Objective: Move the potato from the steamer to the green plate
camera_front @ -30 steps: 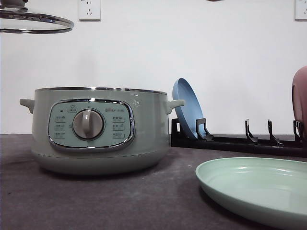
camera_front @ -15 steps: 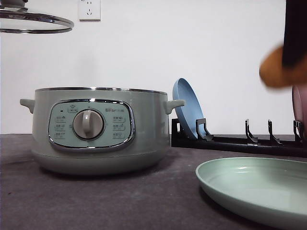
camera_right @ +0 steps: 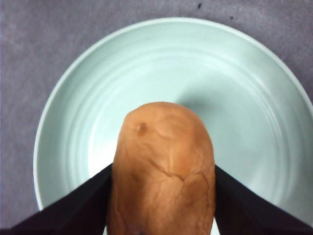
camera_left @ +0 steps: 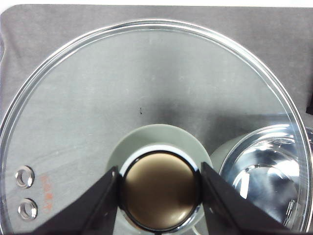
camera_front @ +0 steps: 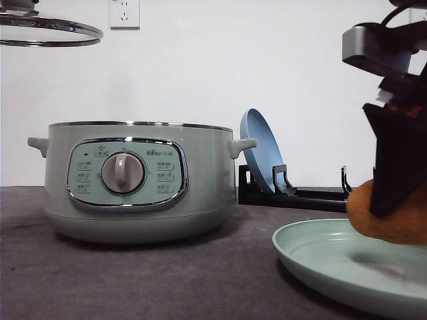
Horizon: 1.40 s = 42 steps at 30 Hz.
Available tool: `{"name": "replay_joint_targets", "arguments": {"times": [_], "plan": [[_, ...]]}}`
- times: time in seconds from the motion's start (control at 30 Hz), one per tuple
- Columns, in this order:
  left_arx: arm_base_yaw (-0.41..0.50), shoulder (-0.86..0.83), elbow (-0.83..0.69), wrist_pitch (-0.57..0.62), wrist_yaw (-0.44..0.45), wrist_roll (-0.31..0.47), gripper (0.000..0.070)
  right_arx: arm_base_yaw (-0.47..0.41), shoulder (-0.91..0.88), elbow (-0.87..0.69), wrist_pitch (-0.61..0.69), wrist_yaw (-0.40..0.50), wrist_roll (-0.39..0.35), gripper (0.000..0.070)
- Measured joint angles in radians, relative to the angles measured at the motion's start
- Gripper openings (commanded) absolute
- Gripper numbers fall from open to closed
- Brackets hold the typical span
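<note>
The potato [camera_front: 393,217] is held clamped in the right gripper [camera_right: 161,196] just above the green plate [camera_front: 320,257], clear of the steamer [camera_front: 133,180]. Only lowering and release are judged left. The glass lid [camera_left: 146,98] is gripped aloft by the left gripper [camera_left: 159,191].

Our right gripper [camera_right: 161,196] points downward, its fingers [camera_right: 78,205] closed against both sides of the potato [camera_right: 164,171]. Our left gripper [camera_left: 159,196] clamps the lid knob [camera_left: 160,191] between its fingers [camera_left: 93,205].
</note>
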Motion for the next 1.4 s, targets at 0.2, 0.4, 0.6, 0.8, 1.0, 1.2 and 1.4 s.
{"name": "replay_joint_targets", "arguments": {"times": [0.2, 0.4, 0.6, 0.8, 1.0, 1.2, 1.4], "plan": [[0.000, 0.000, 0.000, 0.000, 0.000, 0.000, 0.0004, -0.003, 0.003, -0.022, 0.068, 0.001, 0.026, 0.0315], [0.000, 0.000, 0.000, 0.000, 0.000, 0.000, 0.0004, -0.040, 0.042, -0.023, 0.084, 0.003, 0.035, 0.0316], [0.000, 0.000, 0.000, 0.000, 0.000, 0.000, 0.0004, -0.069, 0.064, -0.023, 0.090, 0.002, 0.050, 0.0315], [0.000, 0.000, 0.000, 0.000, 0.000, 0.000, 0.0004, -0.069, 0.071, -0.023, 0.093, 0.000, 0.052, 0.0316], [0.000, 0.000, 0.000, 0.000, 0.000, 0.000, 0.0004, -0.069, 0.119, -0.023, 0.093, -0.008, 0.063, 0.0316], [0.000, 0.000, 0.000, 0.000, 0.000, 0.000, 0.0004, -0.069, 0.123, -0.023, 0.099, -0.008, 0.075, 0.0318], [0.000, 0.000, 0.000, 0.000, 0.000, 0.000, 0.0004, -0.069, 0.123, -0.023, 0.099, -0.008, 0.094, 0.0606]]}}
